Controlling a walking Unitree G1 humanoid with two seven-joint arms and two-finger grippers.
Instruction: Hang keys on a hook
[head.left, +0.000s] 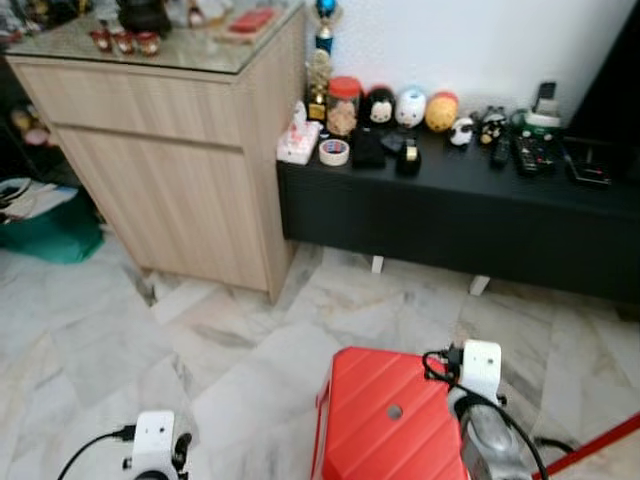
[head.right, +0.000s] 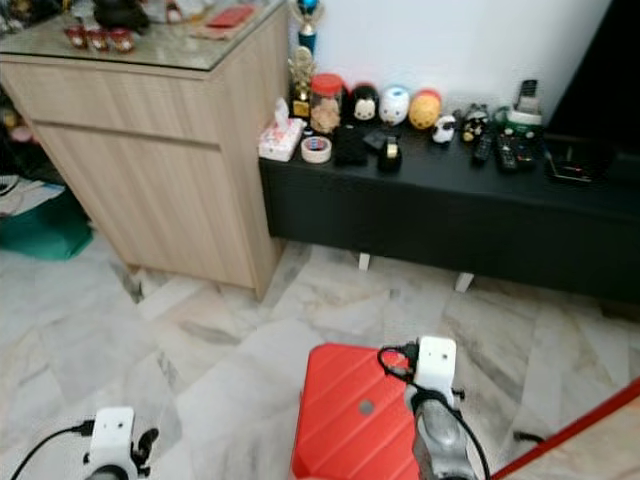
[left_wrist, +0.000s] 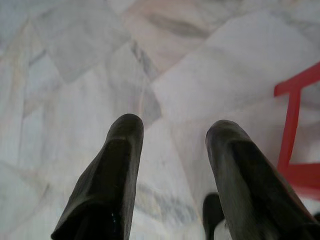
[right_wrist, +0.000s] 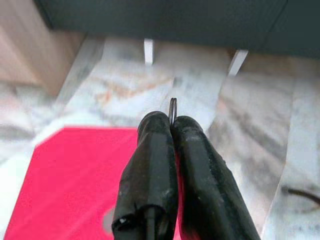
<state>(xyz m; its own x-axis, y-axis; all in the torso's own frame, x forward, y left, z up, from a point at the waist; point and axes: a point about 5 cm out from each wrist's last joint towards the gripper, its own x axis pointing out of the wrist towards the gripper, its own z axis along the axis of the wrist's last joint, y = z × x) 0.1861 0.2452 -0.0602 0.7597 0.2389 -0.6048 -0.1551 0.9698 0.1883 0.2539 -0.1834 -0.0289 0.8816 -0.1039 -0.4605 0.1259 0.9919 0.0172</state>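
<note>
Right claw (right_wrist: 171, 125) is pinched closed on a thin key ring (right_wrist: 172, 109), held above the red stool (head.left: 385, 420). Left claw (left_wrist: 172, 132) hangs spread apart, empty, over the marble floor (head.left: 200, 340).

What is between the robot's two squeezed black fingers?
The right gripper is pinched shut on a thin dark metal ring, probably the key ring. Just its top arc pokes out above the fingertips; the rest, and any keys, are hidden between the fingers.
</note>
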